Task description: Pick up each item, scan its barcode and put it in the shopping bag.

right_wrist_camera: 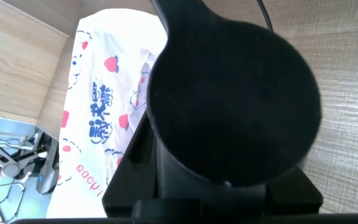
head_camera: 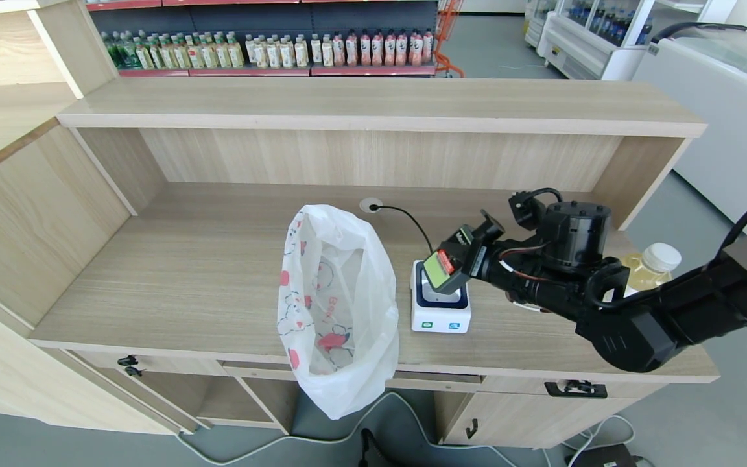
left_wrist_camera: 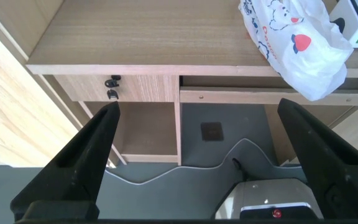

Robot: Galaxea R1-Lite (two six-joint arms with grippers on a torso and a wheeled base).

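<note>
Now my right gripper (head_camera: 456, 262) clamps a green-labelled pump bottle (head_camera: 439, 270) above the scanner (head_camera: 441, 316). The open shopping bag (head_camera: 338, 298) hangs over the counter's (head_camera: 185, 272) front edge, and my left gripper (left_wrist_camera: 199, 106) gapes wide.

A green-labelled item (head_camera: 438, 270) hangs tilted over the white scanner (head_camera: 439, 320), beside the open white shopping bag (head_camera: 338, 305).

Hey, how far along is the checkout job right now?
Done: nothing bagged that I can see; the shopping bag looks empty. In hand: the right gripper holds a black pump bottle with a green label just above the scanner, so it looks mid-scan. Left: bagging that pump bottle, then the bottle standing on the counter.
</note>
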